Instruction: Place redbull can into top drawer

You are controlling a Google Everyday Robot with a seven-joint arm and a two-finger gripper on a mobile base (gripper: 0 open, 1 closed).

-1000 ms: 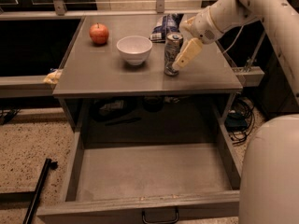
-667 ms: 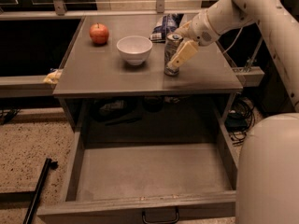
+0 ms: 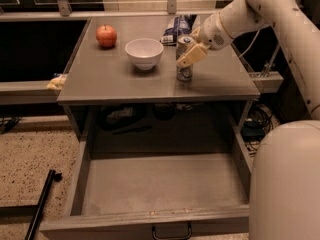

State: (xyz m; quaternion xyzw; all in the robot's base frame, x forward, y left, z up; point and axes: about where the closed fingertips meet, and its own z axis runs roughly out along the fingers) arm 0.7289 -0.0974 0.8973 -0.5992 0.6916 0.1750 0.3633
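1. Apple (image 3: 106, 35) sits far left on the table (image 3: 100, 79). Not our concern.
2. Bowl (image 3: 144, 53) is just left of the can, so we stay clear of it.
3. Drawer (image 3: 160, 184) is pulled open below the table front.
4. Can (image 3: 184, 71) stands upright on the table, right of centre. We judge it light, rigid, thin-walled and slick. Grip mid-body, squeeze moderately, keep it vertical.
5. Gripper (image 3: 190, 51) is at the can's upper half. We can't tell whether it's clamped or loose.
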